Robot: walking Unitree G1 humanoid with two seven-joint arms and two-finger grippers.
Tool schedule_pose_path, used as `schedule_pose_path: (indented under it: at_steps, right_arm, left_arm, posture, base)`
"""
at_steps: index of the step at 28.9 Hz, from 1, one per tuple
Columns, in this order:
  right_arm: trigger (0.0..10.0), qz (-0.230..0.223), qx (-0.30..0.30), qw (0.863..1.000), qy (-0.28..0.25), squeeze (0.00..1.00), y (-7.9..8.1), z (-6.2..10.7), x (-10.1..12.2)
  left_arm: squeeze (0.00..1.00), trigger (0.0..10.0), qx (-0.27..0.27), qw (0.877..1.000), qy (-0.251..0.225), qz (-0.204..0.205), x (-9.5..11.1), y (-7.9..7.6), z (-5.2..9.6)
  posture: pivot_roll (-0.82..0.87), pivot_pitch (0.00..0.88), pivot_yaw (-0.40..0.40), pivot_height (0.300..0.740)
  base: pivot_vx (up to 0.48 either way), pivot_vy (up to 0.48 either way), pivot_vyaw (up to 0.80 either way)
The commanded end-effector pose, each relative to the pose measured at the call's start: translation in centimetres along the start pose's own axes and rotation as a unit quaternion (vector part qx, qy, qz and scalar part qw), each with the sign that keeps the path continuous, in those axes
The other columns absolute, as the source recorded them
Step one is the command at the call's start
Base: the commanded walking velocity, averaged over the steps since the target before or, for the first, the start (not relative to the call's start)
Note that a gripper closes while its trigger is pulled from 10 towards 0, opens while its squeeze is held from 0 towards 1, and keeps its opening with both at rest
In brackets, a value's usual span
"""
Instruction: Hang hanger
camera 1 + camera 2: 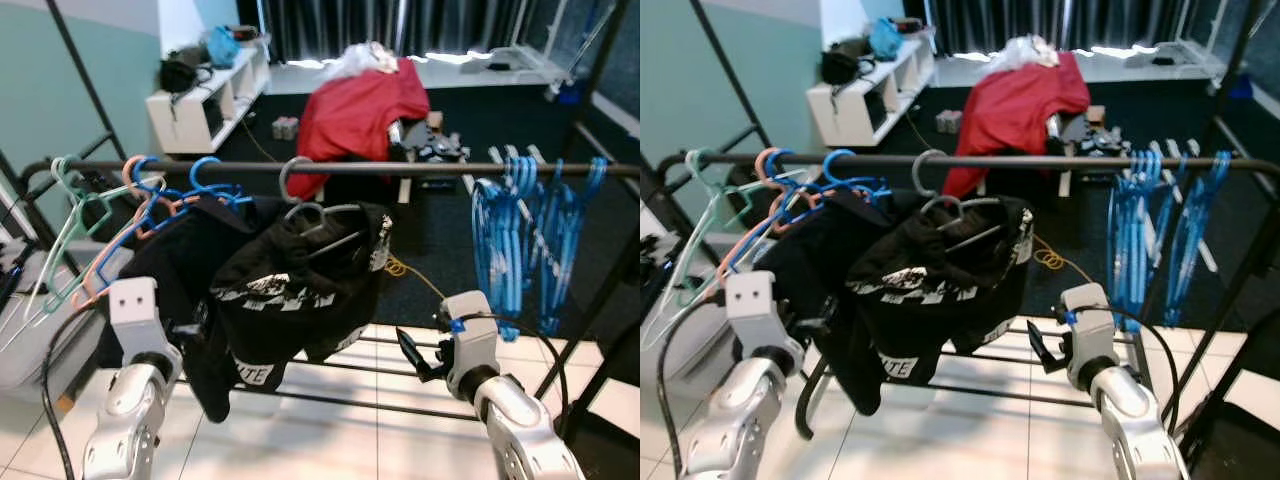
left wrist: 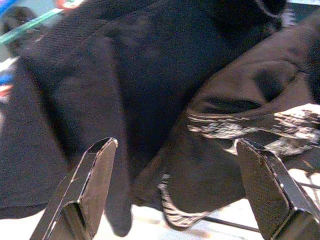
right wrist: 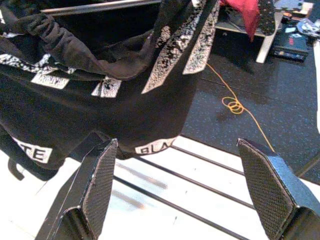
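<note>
A grey-hooked hanger (image 1: 296,180) hangs on the dark rail (image 1: 430,168), carrying a bunched black garment with white print (image 1: 290,290). Part of the garment droops below the rail toward the floor. My left gripper (image 2: 175,145) is open, close in front of the garment's lower left side with cloth across the gap between its fingers. My right gripper (image 3: 176,144) is open too, low and just right of the garment's hem (image 3: 150,147), holding nothing; it also appears as the right gripper (image 1: 412,355) under the rail.
Green, pink and blue empty hangers (image 1: 95,225) crowd the rail's left end. Several blue hangers (image 1: 530,235) hang at its right. The rack's low bars (image 1: 345,402) cross the white tiles. Behind are a red cloth (image 1: 360,110), a white shelf (image 1: 205,100) and a yellow cable (image 3: 232,105).
</note>
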State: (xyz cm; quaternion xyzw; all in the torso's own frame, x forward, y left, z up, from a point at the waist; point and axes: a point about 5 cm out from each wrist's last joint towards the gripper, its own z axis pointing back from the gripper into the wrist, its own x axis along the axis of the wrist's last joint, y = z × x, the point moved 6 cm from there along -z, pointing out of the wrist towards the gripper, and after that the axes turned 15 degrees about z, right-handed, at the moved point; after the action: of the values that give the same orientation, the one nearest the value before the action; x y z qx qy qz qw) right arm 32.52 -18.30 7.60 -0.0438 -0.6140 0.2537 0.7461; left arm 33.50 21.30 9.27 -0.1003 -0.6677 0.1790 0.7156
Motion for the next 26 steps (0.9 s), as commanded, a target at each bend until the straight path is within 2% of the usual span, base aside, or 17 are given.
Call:
schedule_pose_path:
  at_steps: [1, 3, 5, 11, 13, 16, 20, 21, 23, 24, 26]
  right_arm:
    - [10.0, 0.010, 0.019, 1.000, -0.015, 0.00, 1.0, -0.2, 0.6]
    - [10.0, 0.034, 0.039, 0.998, -0.028, 0.00, 1.8, -0.2, 0.9]
    - [10.0, 0.040, 0.045, 0.998, -0.031, 0.00, 2.1, -0.2, 1.0]
    - [10.0, 0.040, 0.051, 0.997, -0.030, 0.00, 2.3, -0.3, 1.0]
    - [10.0, 0.036, 0.050, 0.998, -0.028, 0.00, 2.3, -0.4, 0.9]
    - [10.0, 0.034, 0.047, 0.998, -0.030, 0.00, 2.2, -0.5, 0.9]
    - [10.0, 0.021, 0.037, 0.999, -0.028, 0.00, 1.9, -0.5, 0.9]
    - [10.0, 0.014, 0.034, 0.999, -0.024, 0.00, 1.8, -0.6, 0.7]
    - [10.0, 0.014, 0.034, 0.999, -0.024, 0.00, 1.8, -0.6, 0.7]
    - [10.0, 0.019, 0.040, 0.999, -0.017, 0.00, 2.0, -0.6, 0.5]
    - [10.0, 0.008, 0.044, 0.999, -0.012, 0.00, 2.1, -0.7, 0.2]
  left_arm:
    - [0.00, 10.0, 0.001, 1.000, 0.005, -0.004, -0.3, 0.9, 0.2]
    - [0.00, 10.0, -0.015, 1.000, 0.006, -0.004, -0.4, 0.5, 0.2]
    - [0.00, 10.0, -0.020, 1.000, 0.008, -0.003, -0.4, 0.4, 0.2]
    - [0.00, 10.0, -0.032, 0.999, 0.001, -0.012, 0.4, 0.0, -0.3]
    - [0.00, 10.0, -0.055, 0.998, -0.007, -0.023, 1.3, -0.9, -0.8]
    - [0.00, 10.0, -0.068, 0.997, -0.008, -0.030, 1.6, -1.5, -1.0]
    - [0.00, 10.0, -0.092, 0.995, 0.000, -0.028, 1.2, -2.3, -1.1]
    - [0.00, 10.0, -0.108, 0.994, 0.009, -0.022, 0.7, -3.1, -1.0]
    - [0.00, 10.0, -0.108, 0.994, 0.009, -0.022, 0.7, -3.1, -1.0]
    - [0.00, 10.0, -0.116, 0.993, 0.011, -0.019, 0.5, -3.5, -1.0]
    - [0.00, 10.0, -0.124, 0.992, 0.011, -0.006, 0.2, -4.2, -1.0]
  posture:
    - [-0.09, 0.000, 0.085, 0.740]
    - [-0.09, 0.000, 0.088, 0.740]
    - [-0.10, 0.000, 0.089, 0.740]
    - [-0.11, 0.000, 0.095, 0.740]
    - [-0.11, 0.000, 0.098, 0.740]
    - [-0.11, 0.000, 0.098, 0.740]
    - [-0.11, 0.000, 0.102, 0.740]
    - [-0.12, 0.000, 0.102, 0.740]
    - [-0.12, 0.000, 0.102, 0.740]
    - [-0.12, 0.000, 0.101, 0.740]
    - [-0.12, 0.000, 0.101, 0.740]
  base:
    - [0.000, 0.000, 0.00]
    - [0.000, 0.000, 0.77]
    - [0.000, 0.000, 0.77]
    - [0.000, 0.000, 0.78]
    - [0.000, 0.000, 0.77]
    - [0.000, 0.000, 0.77]
    - [0.000, 0.000, 0.00]
    - [0.000, 0.000, 0.00]
    - [0.000, 0.000, 0.00]
    - [0.000, 0.000, 0.00]
    - [0.000, 0.000, -0.80]
